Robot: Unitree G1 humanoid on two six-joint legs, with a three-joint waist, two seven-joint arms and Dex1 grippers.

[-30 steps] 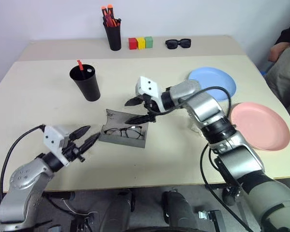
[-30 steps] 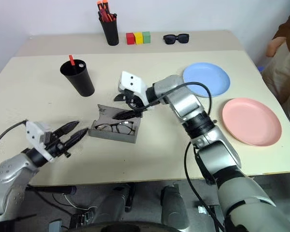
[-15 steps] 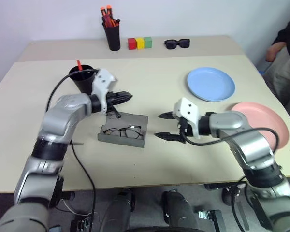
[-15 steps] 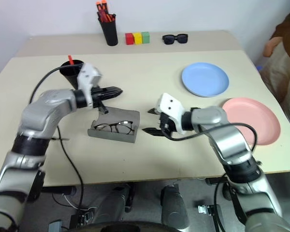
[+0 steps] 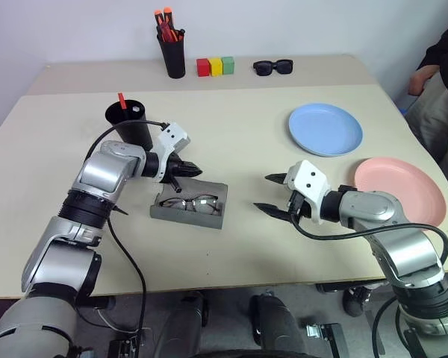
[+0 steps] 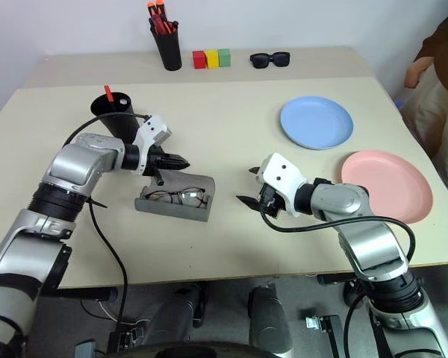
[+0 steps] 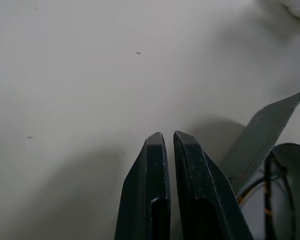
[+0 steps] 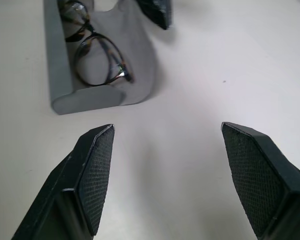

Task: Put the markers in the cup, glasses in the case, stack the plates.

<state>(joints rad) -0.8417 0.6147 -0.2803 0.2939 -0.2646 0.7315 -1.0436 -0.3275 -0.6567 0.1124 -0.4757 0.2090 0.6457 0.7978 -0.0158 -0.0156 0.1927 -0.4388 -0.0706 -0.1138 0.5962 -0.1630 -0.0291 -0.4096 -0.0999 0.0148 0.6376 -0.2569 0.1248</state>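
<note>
The left gripper (image 5: 195, 171) has its fingers pressed together on nothing, its tips at the raised lid on the far side of the case (image 5: 188, 208), which lies open near the middle of the table (image 5: 246, 246). The glasses (image 5: 188, 201) lie inside it. To the right of the case, the right gripper (image 5: 272, 194) hangs with its jaws spread wide and empty, pointing left towards the case. Just left of the left gripper stands the cup (image 5: 131, 125), with a red marker (image 5: 122, 99) sticking out of it; whether the white marker is in there too cannot be made out. On the far right the blue plate (image 5: 325, 129) and the pink plate (image 5: 400, 192) lie side by side, apart, not stacked. So the glasses look to be done except perhaps for closing the lid, at least one marker is in, and the plates are all still to do. A second ago the left gripper hung slightly open at the near left of the table, its tips right beside the left end of the case, while the right gripper was over the case itself; since then the left has swung in to the lid and shut, and the right has drawn back to the right without changing its spread.
</note>
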